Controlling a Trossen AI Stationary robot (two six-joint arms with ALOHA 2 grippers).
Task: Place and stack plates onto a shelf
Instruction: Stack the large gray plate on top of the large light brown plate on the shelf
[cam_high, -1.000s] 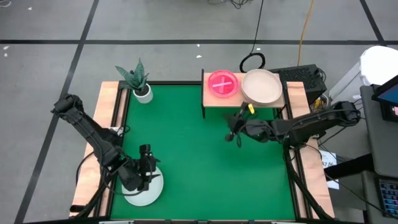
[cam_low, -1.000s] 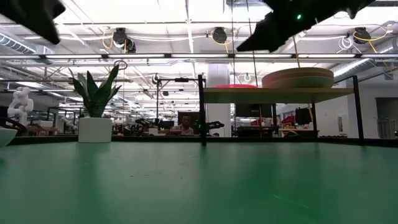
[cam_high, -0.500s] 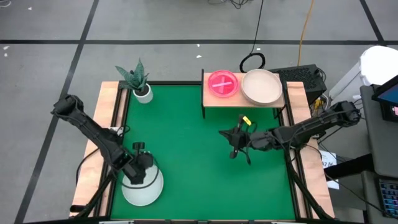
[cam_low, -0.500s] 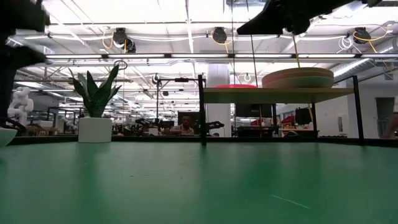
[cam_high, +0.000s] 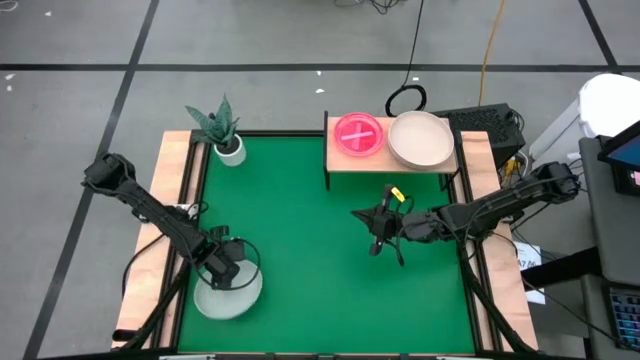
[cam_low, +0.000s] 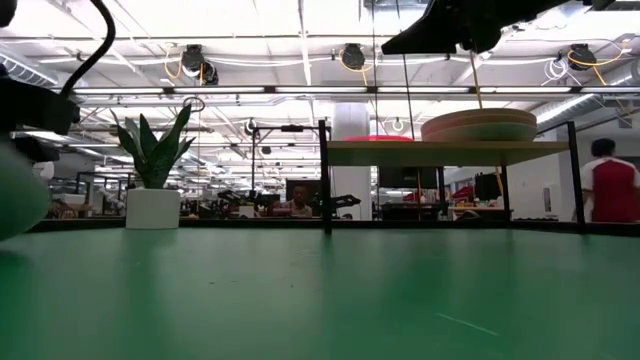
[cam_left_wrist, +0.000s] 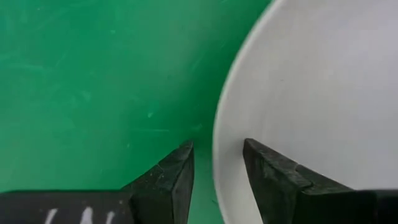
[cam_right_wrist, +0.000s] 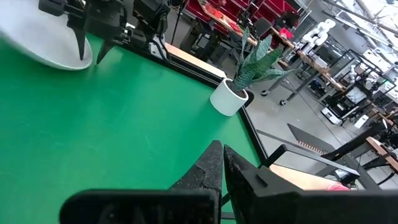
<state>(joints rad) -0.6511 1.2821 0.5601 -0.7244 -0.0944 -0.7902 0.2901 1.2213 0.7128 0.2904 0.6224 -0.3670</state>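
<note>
Fingers of the left gripper (cam_left_wrist: 217, 165) straddle the pale plate's (cam_high: 228, 297) rim at the near-left; lifting it toward the shelf (cam_high: 392, 163) looks next, while the right gripper (cam_right_wrist: 221, 163) waits pressed together.

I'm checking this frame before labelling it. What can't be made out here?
- How many plates sit in the beige round plate stack on the light-wood shelf: high view shows only the top one; the low view is too small.
- The pink see-through plate's stack: seen only from above.
</note>
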